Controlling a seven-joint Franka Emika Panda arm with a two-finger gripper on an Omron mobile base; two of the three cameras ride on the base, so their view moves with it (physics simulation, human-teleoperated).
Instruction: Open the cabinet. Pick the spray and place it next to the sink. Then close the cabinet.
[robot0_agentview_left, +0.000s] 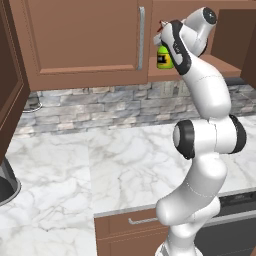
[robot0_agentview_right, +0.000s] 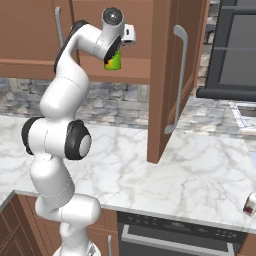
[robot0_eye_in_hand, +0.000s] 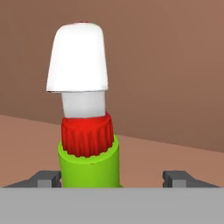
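Gripper (robot0_eye_in_hand: 111, 178) reaches spray (robot0_eye_in_hand: 87, 131) inside open cabinet (robot0_agentview_right: 165, 80)
Fingers spread, straddling the green bottle; its yellow-and-black label is unreadable.

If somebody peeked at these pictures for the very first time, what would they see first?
Probably the big white robot arm reaching up from in front of the marble counter into the open brown cabinet. Right at its gripper stands a bright green spray with a red collar and white nozzle, on the cabinet's shelf. The two fingertips sit on either side of the bottle, one close against it and the other apart from it.
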